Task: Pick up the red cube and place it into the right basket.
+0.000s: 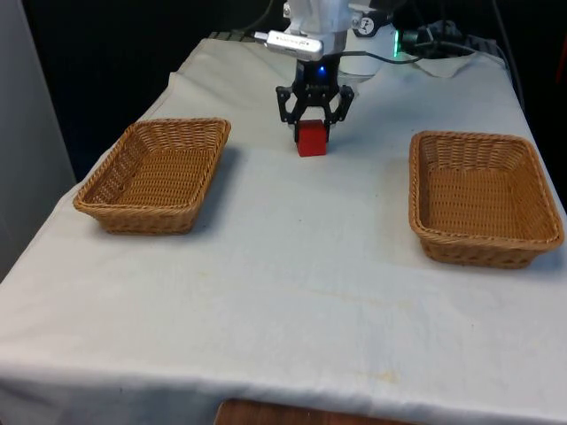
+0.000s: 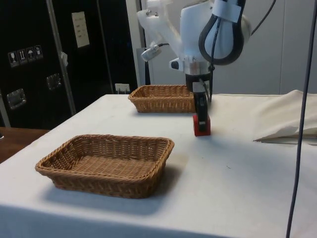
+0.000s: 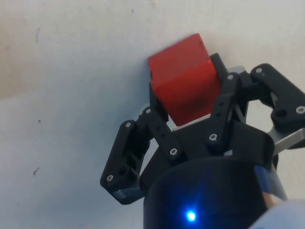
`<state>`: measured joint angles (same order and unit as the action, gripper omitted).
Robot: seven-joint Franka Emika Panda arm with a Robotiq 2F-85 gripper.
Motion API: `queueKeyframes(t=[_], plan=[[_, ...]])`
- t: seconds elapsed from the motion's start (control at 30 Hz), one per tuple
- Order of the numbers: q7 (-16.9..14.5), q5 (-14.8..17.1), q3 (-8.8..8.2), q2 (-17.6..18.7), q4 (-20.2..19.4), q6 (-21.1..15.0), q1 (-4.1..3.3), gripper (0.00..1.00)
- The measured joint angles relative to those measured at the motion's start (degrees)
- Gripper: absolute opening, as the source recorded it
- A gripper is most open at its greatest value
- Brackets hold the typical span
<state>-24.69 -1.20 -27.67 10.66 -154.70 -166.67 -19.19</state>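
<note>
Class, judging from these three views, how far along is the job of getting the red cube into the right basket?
Done: the tool has reached the red cube and closed on it, fingers against its sides in the wrist view. In hand: the cube sits at or barely above the cloth; no clear lift yet. Left: carry it to the right basket on the front view's right and release. Both baskets are empty.

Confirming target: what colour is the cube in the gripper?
Red cube; clearest in the wrist view.
</note>
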Motion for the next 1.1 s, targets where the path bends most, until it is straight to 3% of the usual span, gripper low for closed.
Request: queueKeyframes(t=[0.53, 0.77, 1.1], plan=[[0.5, -0.1, -1.15, -8.4, 1.1, 7.7, 0.00, 0.03], [0.5, -0.5, -2.12, -11.5, 3.8, 12.7, 0.11, 0.03], [-1.2, -0.5, -3.90, -12.4, 9.8, 19.6, 0.34, 0.03]])
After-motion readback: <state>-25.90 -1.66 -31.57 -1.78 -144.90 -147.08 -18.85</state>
